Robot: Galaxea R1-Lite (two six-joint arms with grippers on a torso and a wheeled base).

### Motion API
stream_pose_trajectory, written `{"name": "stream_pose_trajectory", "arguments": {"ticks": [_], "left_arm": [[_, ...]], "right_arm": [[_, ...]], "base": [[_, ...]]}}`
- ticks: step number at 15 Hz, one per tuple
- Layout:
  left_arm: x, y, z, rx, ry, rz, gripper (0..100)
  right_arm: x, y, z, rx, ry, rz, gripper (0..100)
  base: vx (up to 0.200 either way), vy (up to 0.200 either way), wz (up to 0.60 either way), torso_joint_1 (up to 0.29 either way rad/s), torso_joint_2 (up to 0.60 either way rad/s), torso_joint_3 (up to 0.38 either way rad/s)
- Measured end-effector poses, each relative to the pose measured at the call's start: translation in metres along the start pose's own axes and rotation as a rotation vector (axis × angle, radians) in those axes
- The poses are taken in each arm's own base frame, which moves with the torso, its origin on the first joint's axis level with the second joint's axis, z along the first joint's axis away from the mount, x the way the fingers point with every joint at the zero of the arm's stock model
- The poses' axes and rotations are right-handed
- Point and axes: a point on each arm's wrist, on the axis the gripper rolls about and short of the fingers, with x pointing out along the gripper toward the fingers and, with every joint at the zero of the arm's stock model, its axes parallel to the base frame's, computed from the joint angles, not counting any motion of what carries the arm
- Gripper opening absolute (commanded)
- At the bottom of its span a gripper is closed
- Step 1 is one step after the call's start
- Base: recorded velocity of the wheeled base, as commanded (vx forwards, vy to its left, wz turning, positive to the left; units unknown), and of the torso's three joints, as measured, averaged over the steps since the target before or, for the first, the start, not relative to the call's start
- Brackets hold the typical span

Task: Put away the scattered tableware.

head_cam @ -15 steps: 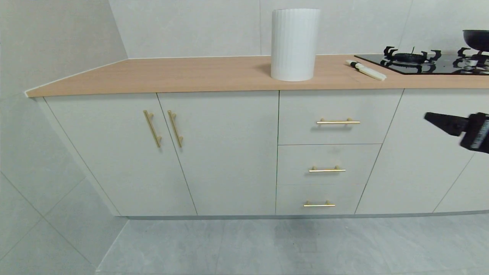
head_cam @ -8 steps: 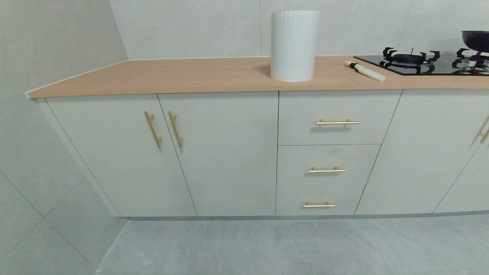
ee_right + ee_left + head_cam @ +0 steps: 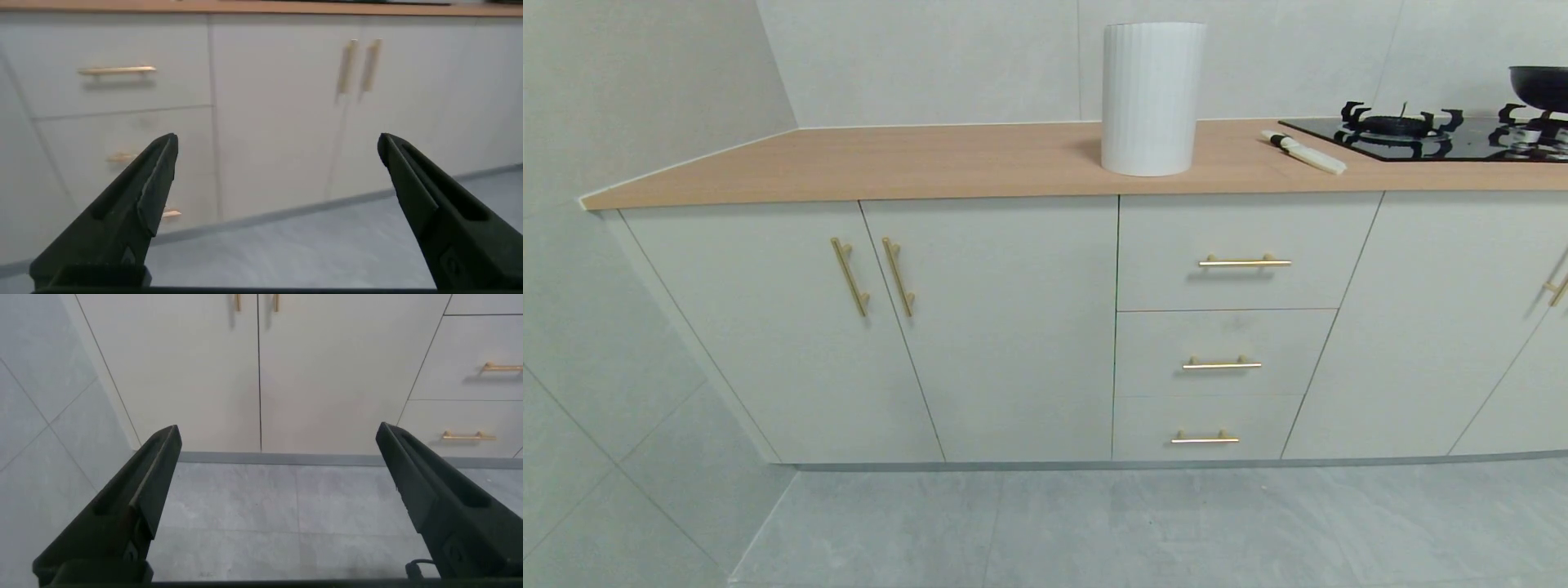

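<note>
A cream utensil with a black band (image 3: pixel 1303 151) lies on the wooden countertop (image 3: pixel 931 163), just left of the black hob (image 3: pixel 1429 137). A tall white ribbed container (image 3: pixel 1150 96) stands on the countertop above the stack of three drawers (image 3: pixel 1233 327). My left gripper (image 3: pixel 278 441) is open and empty, held low over the grey floor and facing the double cabinet doors (image 3: pixel 257 367). My right gripper (image 3: pixel 278 147) is open and empty too, facing the cabinet fronts with the drawers (image 3: pixel 118 73) to one side.
A black pan (image 3: pixel 1539 86) sits on the hob at the far right. A tiled wall (image 3: pixel 621 245) closes the left side at the counter's corner. Grey floor tiles (image 3: pixel 1143 531) lie open before the cabinets. The drawers and doors are all closed.
The right arm, which showed at the right edge of the head view a second ago, has drawn out of that view. The head camera has shifted slightly.
</note>
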Motion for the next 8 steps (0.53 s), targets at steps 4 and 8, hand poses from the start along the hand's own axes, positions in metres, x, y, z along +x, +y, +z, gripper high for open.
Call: {"name": "stream_pose_trajectory", "arguments": {"ticks": [4, 8], "left_arm": [[0.0, 0.0, 0.0, 0.0, 0.0, 0.001, 100], [0.0, 0.0, 0.0, 0.0, 0.0, 0.0, 100]], "right_arm": [[0.01, 0.011, -0.045, 0.029, 0.032, 0.207, 100], [0.009, 0.013, -0.065, 0.023, 0.176, 0.247, 100]], "base": [[0.0, 0.0, 0.0, 0.0, 0.0, 0.0], [0.0, 0.0, 0.0, 0.0, 0.0, 0.0]]}}
